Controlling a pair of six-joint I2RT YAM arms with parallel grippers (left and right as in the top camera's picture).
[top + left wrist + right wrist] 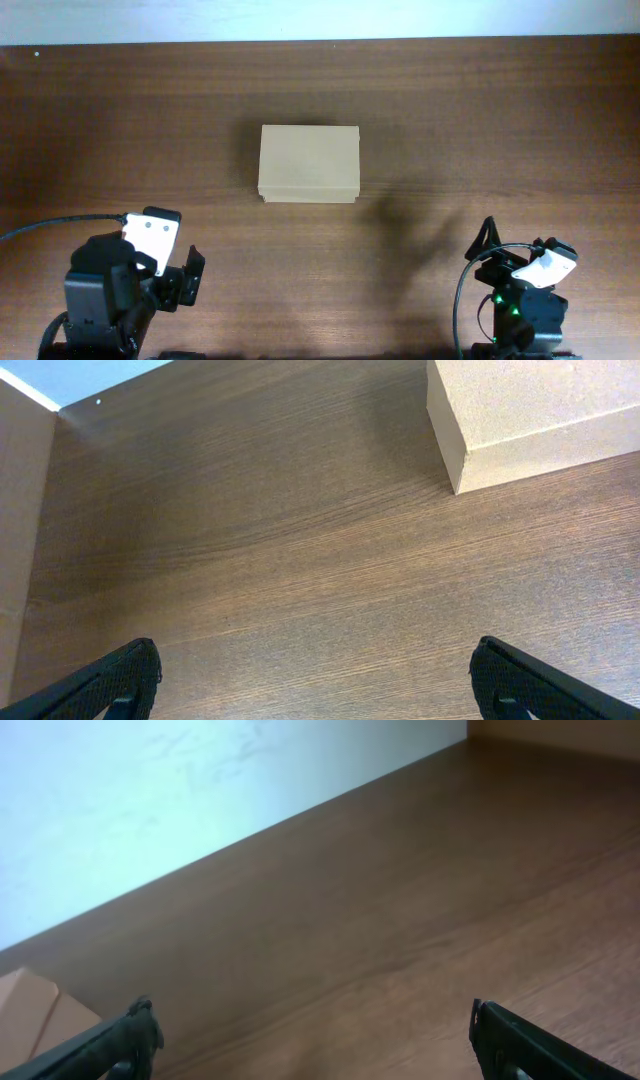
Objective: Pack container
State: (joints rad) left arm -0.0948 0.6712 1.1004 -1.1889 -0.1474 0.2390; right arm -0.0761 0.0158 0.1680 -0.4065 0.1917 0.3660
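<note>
The container (309, 163) is a plain tan cardboard box with its lid shut, standing at the middle of the dark wooden table. Its near left corner shows at the top right of the left wrist view (520, 415), and a corner of it shows at the bottom left of the right wrist view (30, 1010). My left gripper (318, 685) is open and empty, high at the front left (175, 275), well short of the box. My right gripper (315, 1040) is open and empty at the front right (530, 275), far from the box.
The wooden table (480, 120) runs to a pale wall at the back (150, 810). A tan vertical surface stands at the left edge of the left wrist view (20, 530). A black cable (50, 228) trails from the left arm.
</note>
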